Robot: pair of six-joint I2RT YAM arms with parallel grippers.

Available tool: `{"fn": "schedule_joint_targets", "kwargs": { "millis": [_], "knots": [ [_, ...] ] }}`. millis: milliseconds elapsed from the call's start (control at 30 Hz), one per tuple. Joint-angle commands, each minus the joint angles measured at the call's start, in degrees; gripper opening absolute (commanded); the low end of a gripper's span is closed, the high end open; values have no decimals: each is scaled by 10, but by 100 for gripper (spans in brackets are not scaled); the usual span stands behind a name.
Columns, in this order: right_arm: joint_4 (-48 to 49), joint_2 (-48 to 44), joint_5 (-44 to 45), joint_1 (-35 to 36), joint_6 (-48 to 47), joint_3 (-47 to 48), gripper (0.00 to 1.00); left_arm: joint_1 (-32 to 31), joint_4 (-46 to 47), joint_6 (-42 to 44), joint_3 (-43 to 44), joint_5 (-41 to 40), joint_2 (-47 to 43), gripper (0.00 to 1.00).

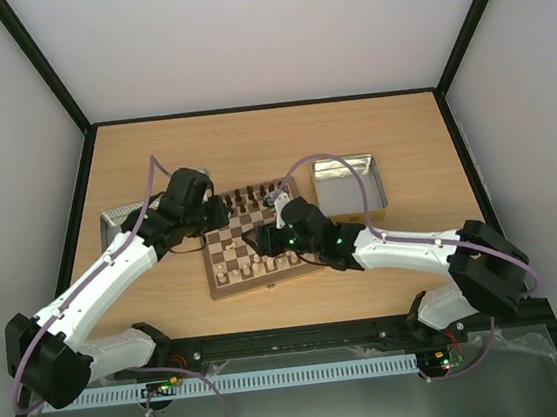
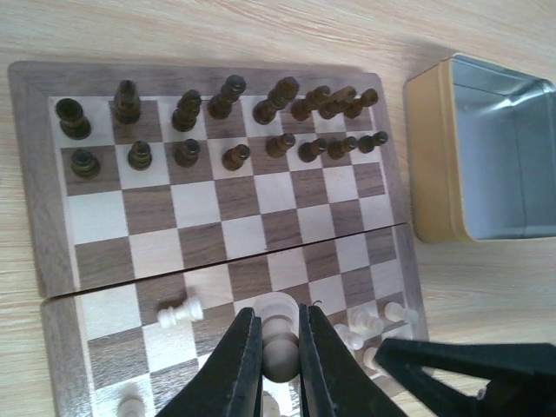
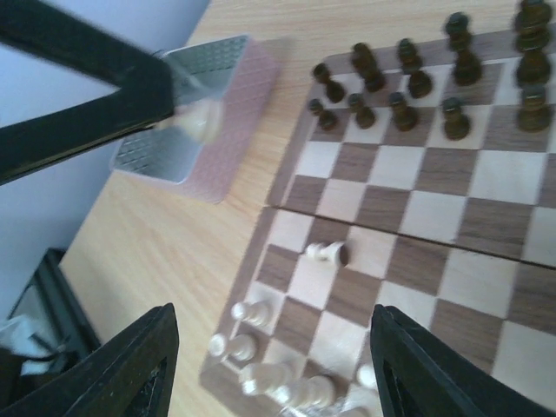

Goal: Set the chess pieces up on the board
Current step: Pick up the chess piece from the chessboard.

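Fingers point(image 2: 236, 369) of the left gripper point(image 2: 278, 317) are clamped on a pale chess piece point(image 2: 280, 358), holding it lifted off the squares over the near half of the board point(image 2: 35, 174) in the left wrist view. From the right wrist camera the same piece shows as a blur aloft in front of a silvery tin point(image 3: 195, 113). The right gripper point(image 3: 272, 309) hangs over the board's right side, near its middle, its two black fingers point(image 3: 130, 373) spread wide with nothing between them. The folding wooden board lies in the middle of the table point(image 1: 251, 141), between the two arms. Dark chessmen point(image 2: 217, 130) stand in two ranks along its far edge. The other light-wood chess pieces point(image 3: 261, 373) are gathered on the near ranks, some upright. One pale pawn point(image 2: 181, 311) lies toppled on its side on a square just past them, near the board's centre seam. A gold-sided tin point(image 2: 434, 156) with a bare metal inside sits just beside the board's right edge, and the silvery tin sits on the wood off the left edge
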Motion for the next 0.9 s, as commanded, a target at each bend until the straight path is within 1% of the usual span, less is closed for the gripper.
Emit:
{"fn": "schedule_joint_targets", "kwargs": {
  "millis": [0, 67, 100, 167, 333, 433, 567, 633, 700, 867],
  "knots": [
    [-25, 25, 88, 0, 9, 36, 59, 4, -36, 6, -4, -37, 9, 8],
    [-42, 39, 97, 0, 17, 43, 57, 4, -52, 17, -10, -41, 23, 9],
    [-49, 48, 91, 1, 16, 52, 57, 4, -58, 17, -18, -46, 26, 9],
    [-93, 74, 64, 1, 0, 84, 55, 6, -60, 12, -33, -61, 25, 9],
    [-225, 151, 24, 4, -85, 192, 50, 28, -49, 8, -64, -63, 17, 9],
    [-283, 184, -14, 4, -138, 238, 47, 43, -41, 9, -79, -57, 7, 9],
    [-357, 231, -43, 5, -180, 299, 42, 61, -38, 10, -92, -53, -7, 9],
    [-391, 255, -60, 8, -193, 327, 38, 71, -37, 11, -97, -53, -14, 9],
    [-421, 279, -65, 13, -204, 355, 36, 81, -34, 11, -104, -51, -22, 9],
    [-467, 316, -45, 23, -218, 397, 37, 105, -27, 17, -117, -38, -40, 9]
  ]
}}
